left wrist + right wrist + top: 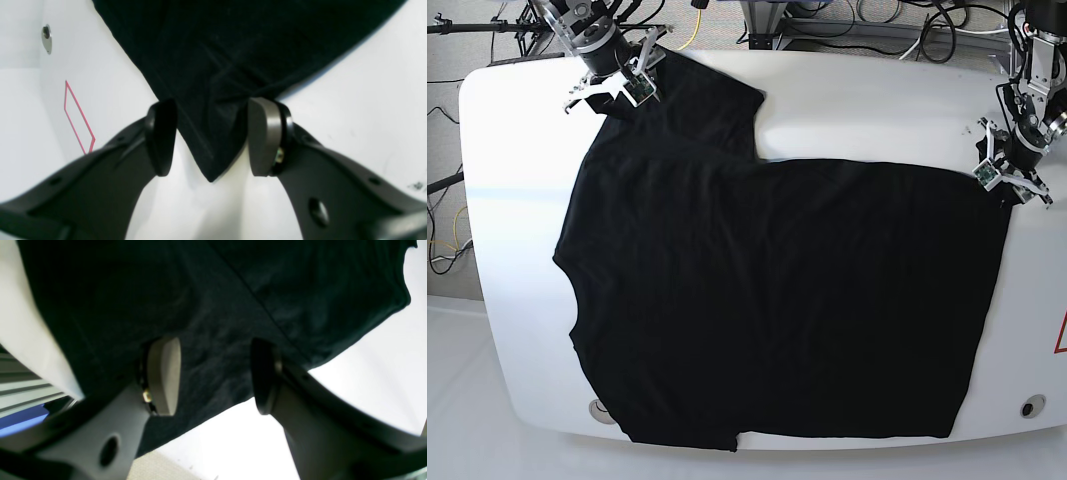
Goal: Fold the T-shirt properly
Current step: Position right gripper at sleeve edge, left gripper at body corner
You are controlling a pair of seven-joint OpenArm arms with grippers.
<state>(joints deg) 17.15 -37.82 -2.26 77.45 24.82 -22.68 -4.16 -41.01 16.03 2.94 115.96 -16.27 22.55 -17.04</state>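
Observation:
The black T-shirt (777, 300) lies spread flat across most of the white table (877, 100), neckline toward the left edge. My left gripper (1007, 188) hangs at the shirt's far right hem corner. In the left wrist view that gripper (212, 136) is open, and the pointed corner of the T-shirt (213, 50) lies between its fingers (263, 136) without being pinched. My right gripper (612, 98) is at the far left sleeve. In the right wrist view it (215, 375) is open too, straddling the sleeve fabric of the T-shirt (200, 290).
A red tape outline (78, 116) marks the table near the left gripper and shows at the right edge (1062, 335). A round screw hole (1027, 407) sits at the front right corner. Cables (877, 20) run behind the table.

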